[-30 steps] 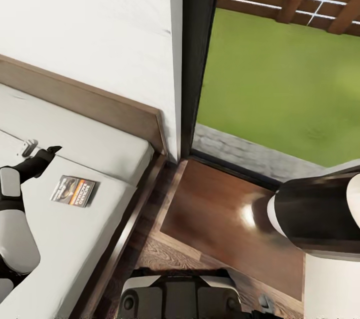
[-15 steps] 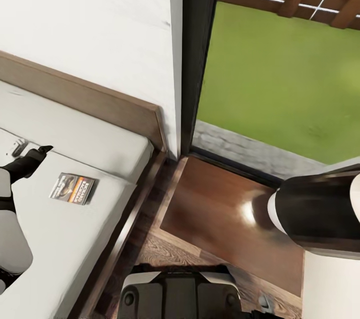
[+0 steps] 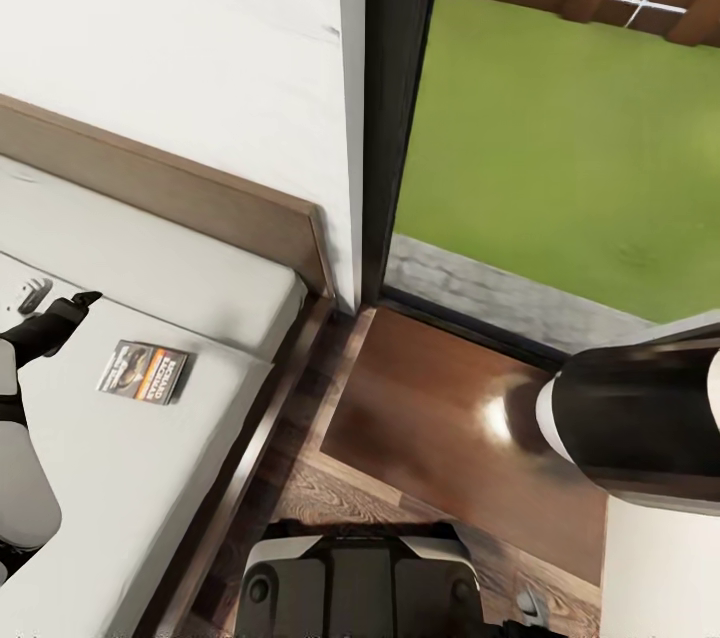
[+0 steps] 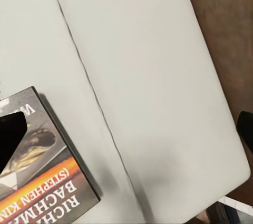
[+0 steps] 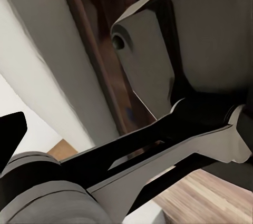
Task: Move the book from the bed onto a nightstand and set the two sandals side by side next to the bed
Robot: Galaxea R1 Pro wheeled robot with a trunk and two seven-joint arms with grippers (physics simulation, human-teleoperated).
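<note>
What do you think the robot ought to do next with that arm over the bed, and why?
Probably move the left gripper toward the book and lower onto it. The book lies flat and untouched on the bed, a little to the side of the gripper, and the nightstand where it should go isn't in view.

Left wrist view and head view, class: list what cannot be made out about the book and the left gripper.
- Grey-white paperback book with orange band: left wrist view, cover cut off by the picture's edge.
- Same book: head view, lettering too small.
- Black left gripper: head view, too small to tell open or shut.
</note>
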